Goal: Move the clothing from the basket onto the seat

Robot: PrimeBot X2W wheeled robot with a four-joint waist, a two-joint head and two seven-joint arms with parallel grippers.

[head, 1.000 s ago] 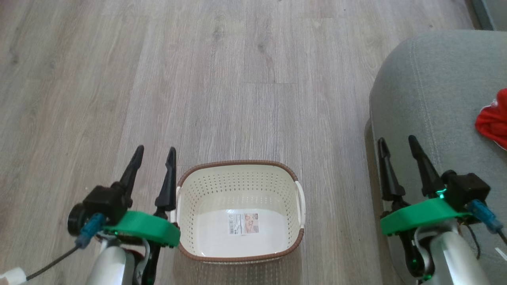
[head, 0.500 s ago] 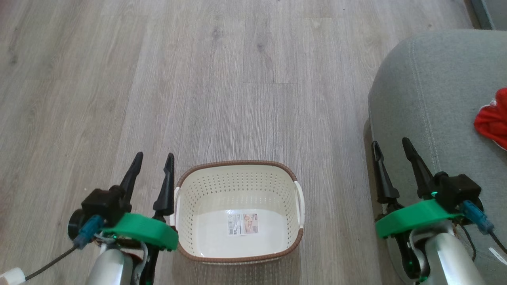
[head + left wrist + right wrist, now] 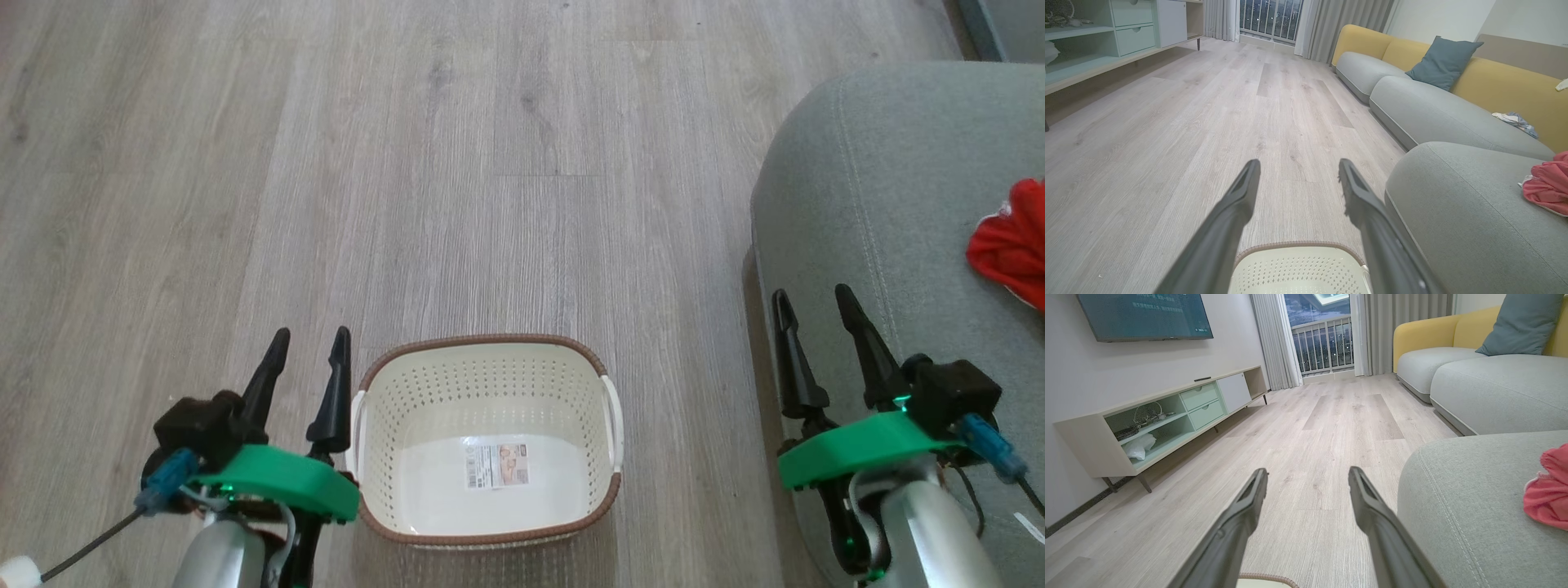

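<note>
You look about done: the basket (image 3: pixel 488 384), bottom centre, is empty, and the clothing (image 3: pixel 1008 245) lies on the seat (image 3: pixel 882 163) at the right edge. The left gripper (image 3: pixel 311 332) and right gripper (image 3: pixel 812 291) stand open, holding nothing.

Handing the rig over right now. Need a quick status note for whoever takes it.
Grippers: left gripper open, empty, beside the basket; right gripper open, empty, at the edge of the seat.
Things: clothing lies on the seat; basket stands on the floor, bare but for its label.
Done: basket emptied.
Left: nothing visible to move.
</note>
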